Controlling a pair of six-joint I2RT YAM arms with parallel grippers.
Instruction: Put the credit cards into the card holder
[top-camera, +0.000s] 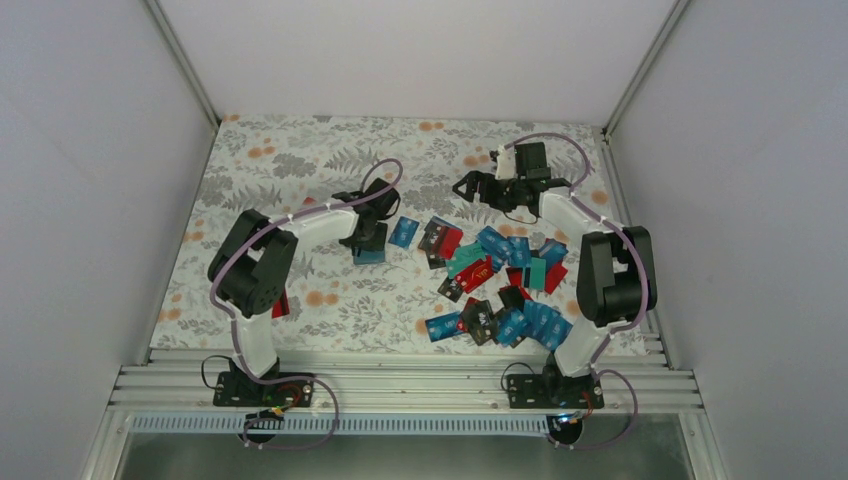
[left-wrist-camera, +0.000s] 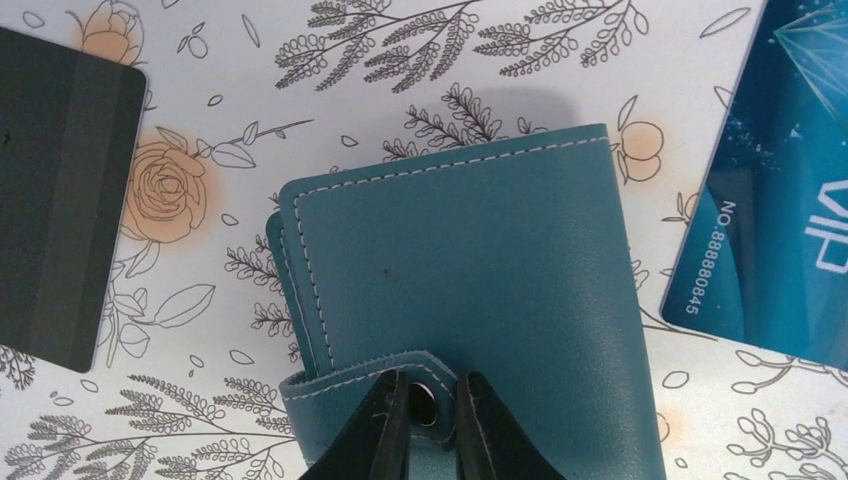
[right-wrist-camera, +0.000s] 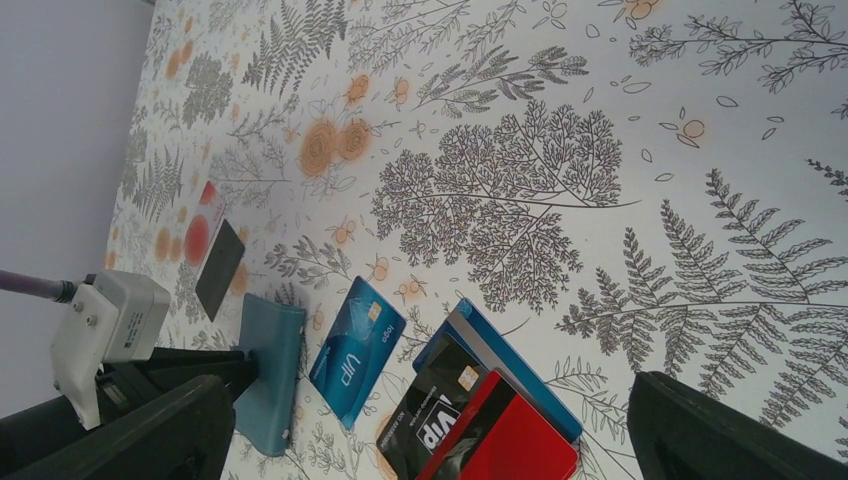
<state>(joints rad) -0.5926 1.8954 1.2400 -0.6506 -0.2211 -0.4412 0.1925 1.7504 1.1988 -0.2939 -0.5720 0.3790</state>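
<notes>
The card holder (left-wrist-camera: 460, 270) lies closed and flat on the table (top-camera: 300, 160), left of centre, and is mostly hidden under the left gripper (top-camera: 368, 236) in the overhead view. From the left wrist its near end is cut off by the frame. The left gripper's fingers (left-wrist-camera: 385, 425) are drawn almost together over the snap tab, with the stud showing in the slit between them. I cannot tell whether they actually pinch the tab. A blue VIP card (left-wrist-camera: 770, 220) lies just right of the holder and a black card (left-wrist-camera: 60, 200) to its left. Both are apart from it and both are cropped. Most of the remaining credit cards (top-camera: 500, 280) overlap in a heap to the right, too tangled to count, and the right arm passes beyond the heap's right edge. The right gripper (top-camera: 478, 190) hangs beyond the heap with its fingers spread wide, holding nothing. The floral cloth shows bare across the far half and along the left side, up to the white walls (top-camera: 90, 150).
</notes>
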